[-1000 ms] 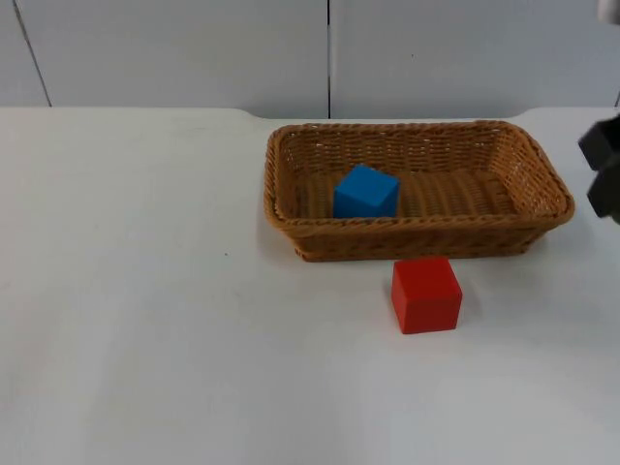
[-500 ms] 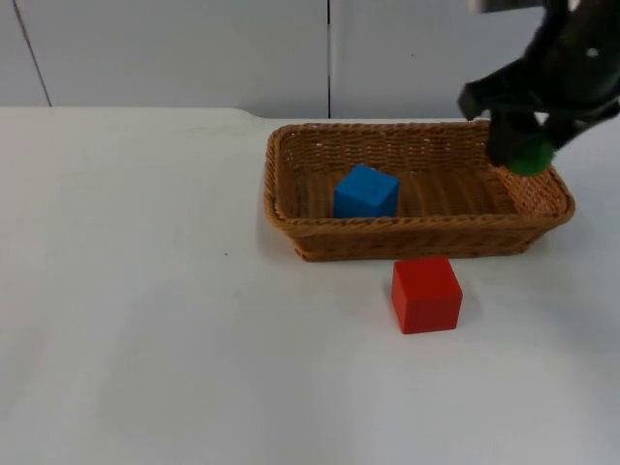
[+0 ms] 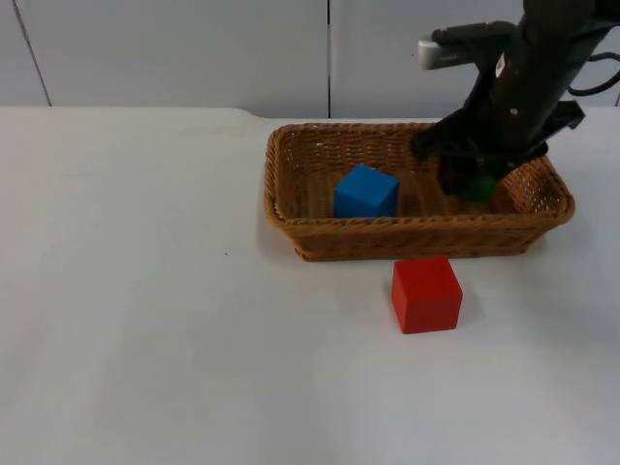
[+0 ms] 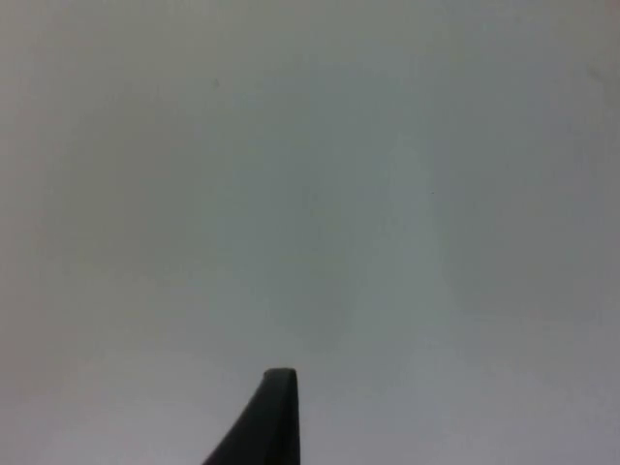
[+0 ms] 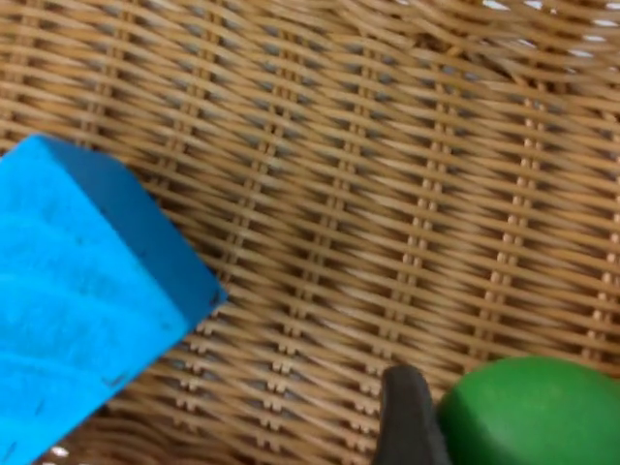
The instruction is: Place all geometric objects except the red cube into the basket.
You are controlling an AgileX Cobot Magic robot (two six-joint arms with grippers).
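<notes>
The right claw (image 3: 472, 180) is clenching a green rounded block (image 3: 477, 186) inside the brown woven wicker basket (image 3: 291, 225), at 3 o'clock from the blue cube (image 3: 365, 192). The red cube (image 3: 426, 294) is sitting on the white worktop (image 3: 145, 320) at the basket's 6 o'clock. The left claw's (image 4: 276, 407) grip: empty.

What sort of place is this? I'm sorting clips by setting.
Probably a robot lab test bench, not a home: a bare white table ending at a grey partition wall, with only a wicker basket, toy blocks, and the right gripper lowering a green object.
</notes>
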